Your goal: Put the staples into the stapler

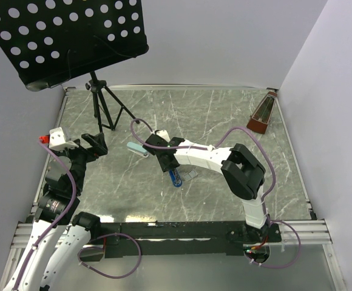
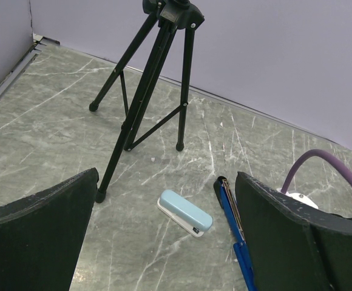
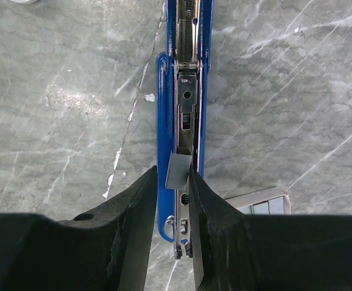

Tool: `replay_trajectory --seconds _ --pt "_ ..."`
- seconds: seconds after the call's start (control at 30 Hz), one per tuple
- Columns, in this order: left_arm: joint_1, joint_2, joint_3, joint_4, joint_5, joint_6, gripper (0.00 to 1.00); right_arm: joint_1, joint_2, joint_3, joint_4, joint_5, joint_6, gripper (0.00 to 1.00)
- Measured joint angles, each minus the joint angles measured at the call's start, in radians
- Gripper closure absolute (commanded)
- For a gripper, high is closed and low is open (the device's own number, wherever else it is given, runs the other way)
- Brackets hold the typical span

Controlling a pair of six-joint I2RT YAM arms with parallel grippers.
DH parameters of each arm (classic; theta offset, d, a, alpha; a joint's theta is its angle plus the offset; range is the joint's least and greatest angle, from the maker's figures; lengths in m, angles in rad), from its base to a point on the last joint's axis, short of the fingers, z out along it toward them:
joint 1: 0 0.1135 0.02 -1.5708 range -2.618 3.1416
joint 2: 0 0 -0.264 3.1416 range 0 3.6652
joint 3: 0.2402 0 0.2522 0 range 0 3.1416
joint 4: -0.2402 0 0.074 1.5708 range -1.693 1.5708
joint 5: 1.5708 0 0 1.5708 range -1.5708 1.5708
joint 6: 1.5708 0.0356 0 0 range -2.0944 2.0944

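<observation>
The dark blue stapler [image 3: 188,73] lies opened out flat on the marble table, its metal channel facing up; it also shows in the top view [image 1: 176,177] and in my left wrist view. A small grey strip of staples [image 3: 177,170] stands tilted over the channel between my right gripper's [image 3: 173,173] fingers. It leans on the right finger, and a thin gap shows on the left side. My left gripper [image 2: 167,176] hangs wide open and empty at the table's left [image 1: 97,142].
A pale blue small stapler [image 2: 185,212] lies left of the dark blue one. A whitish flat box [image 3: 258,201] sits right of the dark blue stapler. A black music stand [image 1: 67,36] with tripod legs [image 2: 158,73] stands at the back left, a metronome [image 1: 262,115] at the back right.
</observation>
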Motion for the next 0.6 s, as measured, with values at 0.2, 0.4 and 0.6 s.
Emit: replay_trajectory --seconds 0.2,0.4,0.6 --pt "0.000 0.000 0.000 0.000 0.000 0.000 0.01 -0.002 0.012 0.000 0.002 -0.002 0.006 0.67" --pt "0.000 0.000 0.000 0.000 0.000 0.000 0.01 -0.005 0.013 0.000 0.002 0.000 0.005 0.71" --pt "0.000 0.000 0.000 0.000 0.000 0.000 0.01 -0.008 0.013 0.000 0.002 0.004 0.005 0.79"
